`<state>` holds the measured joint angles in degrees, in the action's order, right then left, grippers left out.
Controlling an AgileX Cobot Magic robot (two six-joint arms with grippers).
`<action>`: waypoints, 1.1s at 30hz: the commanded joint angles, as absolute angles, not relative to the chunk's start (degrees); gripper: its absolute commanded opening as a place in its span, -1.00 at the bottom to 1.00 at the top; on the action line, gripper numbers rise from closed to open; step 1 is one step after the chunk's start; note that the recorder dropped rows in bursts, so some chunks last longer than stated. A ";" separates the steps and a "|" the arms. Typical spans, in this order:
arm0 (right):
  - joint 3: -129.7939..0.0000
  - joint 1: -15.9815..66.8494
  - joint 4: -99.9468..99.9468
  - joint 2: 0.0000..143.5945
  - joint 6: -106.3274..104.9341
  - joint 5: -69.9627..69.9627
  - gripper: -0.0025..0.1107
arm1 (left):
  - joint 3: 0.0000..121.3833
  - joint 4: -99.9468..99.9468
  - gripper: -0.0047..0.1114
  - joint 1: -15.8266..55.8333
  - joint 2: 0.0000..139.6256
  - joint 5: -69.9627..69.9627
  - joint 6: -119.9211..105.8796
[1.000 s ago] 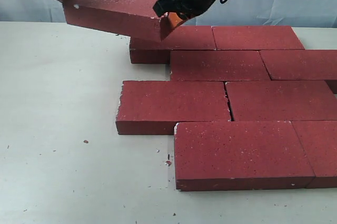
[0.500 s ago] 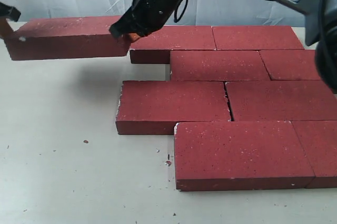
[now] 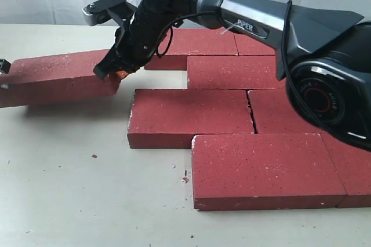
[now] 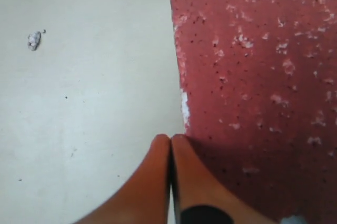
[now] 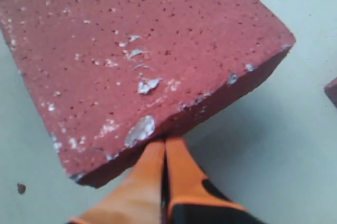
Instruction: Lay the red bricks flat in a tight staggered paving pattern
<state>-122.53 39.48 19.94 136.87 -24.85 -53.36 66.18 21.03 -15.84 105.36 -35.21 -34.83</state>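
Item 1. Loose brick (image 3: 55, 79): a dark-red rectangular paver with a rough, white-speckled face and chipped whitish edges. It is at the left of the exterior view, close beside the paved group, broad face up. Its long axis runs left to right across that view, roughly parallel to the paved rows. The right end sits a little higher than the left. I cannot tell whether its underside touches the tabletop (image 3: 69, 189), which is pale, scuffed and flat.

Item 2. My left fingers (image 4: 152, 171): orange and pressed together with nothing between them. The tips are at the brick's (image 4: 253, 77) short left end, near a corner.

Item 3. My right fingers (image 5: 147, 171): orange and also closed on each other. The tips are against the chipped lower edge of the brick's (image 5: 131, 50) opposite short end. My black and silver right arm (image 3: 255, 18) reaches across the paved group.

Item 4. Laid bricks (image 3: 188, 113): the same dark-red pavers lying flat in staggered rows at the centre and right. Their long axes run left to right.

Item 5. White chip (image 4: 34, 40): lies on the tabletop, apart from the brick.
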 commanded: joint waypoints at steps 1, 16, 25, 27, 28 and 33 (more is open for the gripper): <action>-123.04 40.02 18.26 137.70 -24.59 -53.89 -0.97 | 65.33 21.49 -0.92 -15.25 104.63 -33.85 -34.69; -123.04 37.75 0.74 131.63 -18.00 -63.09 -0.97 | 63.98 23.82 -0.92 -15.29 99.04 -23.48 -23.27; -116.30 31.99 39.42 128.95 -48.82 -69.96 -0.97 | 54.56 42.61 -0.92 -12.52 90.03 -17.18 -58.99; -113.09 32.11 45.04 129.26 -54.56 -69.96 -0.97 | 52.44 44.01 -0.92 -13.97 90.73 -7.28 -58.53; -112.29 32.50 46.59 129.56 -55.50 -69.96 -0.97 | 51.59 44.62 -0.92 -14.92 91.30 -5.47 -58.53; -111.73 36.41 39.63 131.93 -54.83 -60.45 -0.97 | 50.99 45.61 -0.92 -18.56 96.31 -2.23 -58.53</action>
<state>-112.02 34.58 42.98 131.20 -54.35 -66.98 51.43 44.24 -17.31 93.52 -4.65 -58.23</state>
